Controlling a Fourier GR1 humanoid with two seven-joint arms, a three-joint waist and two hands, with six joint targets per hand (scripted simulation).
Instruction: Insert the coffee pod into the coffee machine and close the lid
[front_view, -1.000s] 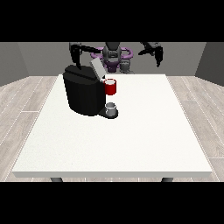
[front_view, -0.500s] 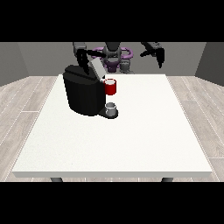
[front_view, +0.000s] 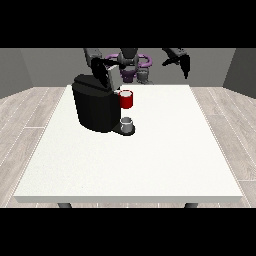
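Plainly, a small grey cup-shaped thing (front_view: 127, 124) sits on the black base at the front foot of the machine, under a red thing at the machine (front_view: 126, 99). It may be the coffee pod, but it is too small here to be sure, so I call it only a grey thing.

The bulky black coffee machine (front_view: 96, 103) stands on the large white table (front_view: 150, 155), toward the far edge at the view's left, with its front face turned to the view's right. That puts it within reach of the arm on that side.

The hand at the view's left (front_view: 104, 75) is down at the top of the machine, on or just over its upper rear edge, where I judge the lid to be. The placing fits the closing step of the task. Black hand against black machine hides how its fingers lie, so I cannot tell whether it is spread or curled, or whether it touches the lid at all.

The hand at the view's right (front_view: 184, 62) hangs in the air beyond the table's far edge, well apart from the machine. Its fingers point downward, relaxed, and carry nothing. It seems parked there to stay out of the working arm's way.
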